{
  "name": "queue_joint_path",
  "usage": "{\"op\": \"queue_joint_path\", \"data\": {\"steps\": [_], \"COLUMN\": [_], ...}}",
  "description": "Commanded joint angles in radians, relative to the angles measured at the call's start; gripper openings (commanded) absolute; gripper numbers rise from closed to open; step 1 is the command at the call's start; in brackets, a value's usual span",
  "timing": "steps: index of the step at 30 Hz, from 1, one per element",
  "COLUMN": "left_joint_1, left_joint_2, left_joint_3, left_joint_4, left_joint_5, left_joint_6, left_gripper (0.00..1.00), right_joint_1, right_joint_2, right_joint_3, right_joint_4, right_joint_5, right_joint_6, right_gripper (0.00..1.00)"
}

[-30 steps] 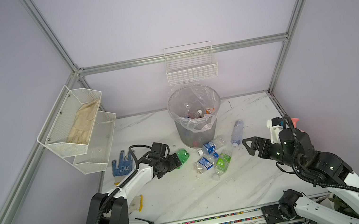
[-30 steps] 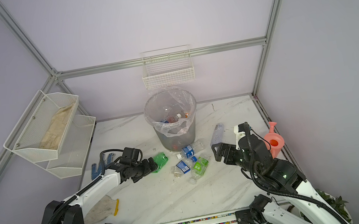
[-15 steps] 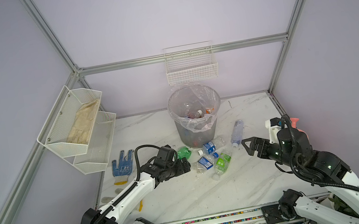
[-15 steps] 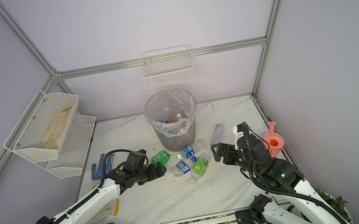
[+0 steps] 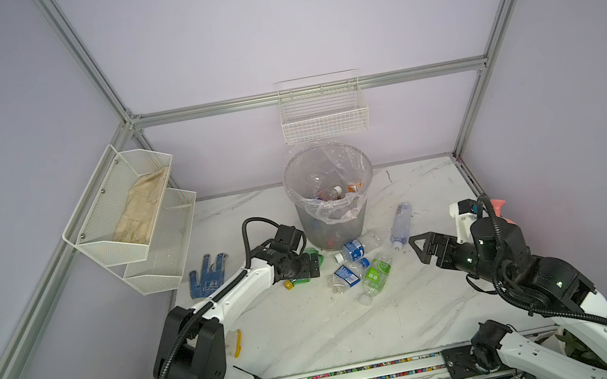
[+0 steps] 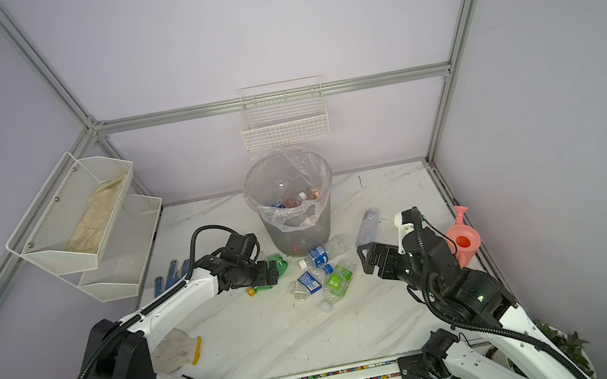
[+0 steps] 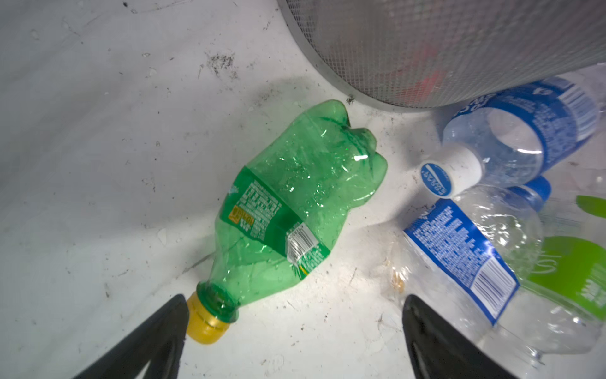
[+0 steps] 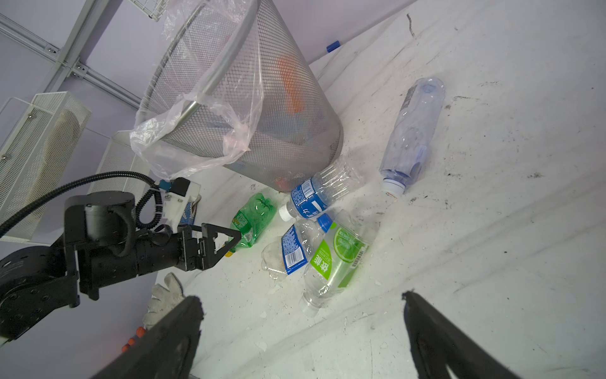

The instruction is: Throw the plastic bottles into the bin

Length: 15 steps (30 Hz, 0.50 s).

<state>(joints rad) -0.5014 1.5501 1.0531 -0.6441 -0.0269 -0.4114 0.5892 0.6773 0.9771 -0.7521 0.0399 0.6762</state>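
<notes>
Closing now on the crushed green plastic bottle (image 7: 288, 210) is where you are most likely to lose it. The left gripper (image 7: 295, 302) has its jaws wide apart and holds nothing. One finger sits just beside the bottle's yellow cap (image 7: 205, 323), and the other is close to the flattened clear bottle with the blue label (image 7: 459, 249). Pinch at the cap or neck and I expect the bottle to pivot or squirt away. Drift sideways and you may drag the blue-labelled one along.

The green bottle lies on its side on the white marble bench (image 5: 318, 331), at the foot of the round grey mesh bin with the clear bag liner (image 5: 326, 233), which stands mid-bench near the back edge. The base of the bottle almost touches the bin wall (so a push forward could shove the bin). The loose liner drooping over the rim could also snag a bottle on the way in.

The right gripper (image 5: 424, 251) hangs empty with its jaws apart, near the bench's right edge. Keep it clear of the left arm's lift.
</notes>
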Motion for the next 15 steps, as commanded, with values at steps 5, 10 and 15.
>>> {"op": "queue_joint_path", "data": {"steps": [5, 10, 15], "left_joint_1": [0.014, 0.015, 0.016], "left_joint_2": [0.127, 0.190, 0.256], "left_joint_3": [0.178, 0.214, 0.247], "left_joint_4": [-0.059, -0.069, -0.091], "left_joint_5": [-0.017, -0.018, -0.013], "left_joint_6": [0.143, 0.171, 0.178], "left_gripper": [1.00, 1.00, 1.00], "right_joint_1": [0.001, 0.001, 0.000], "right_joint_2": [-0.005, -0.004, -0.004], "right_joint_3": [0.017, 0.011, 0.007], "right_joint_4": [-0.004, -0.002, -0.002], "right_joint_5": [0.005, 0.005, 0.005], "right_joint_6": [-0.018, -0.022, -0.021], "right_gripper": [0.97, 0.97, 0.97]}}
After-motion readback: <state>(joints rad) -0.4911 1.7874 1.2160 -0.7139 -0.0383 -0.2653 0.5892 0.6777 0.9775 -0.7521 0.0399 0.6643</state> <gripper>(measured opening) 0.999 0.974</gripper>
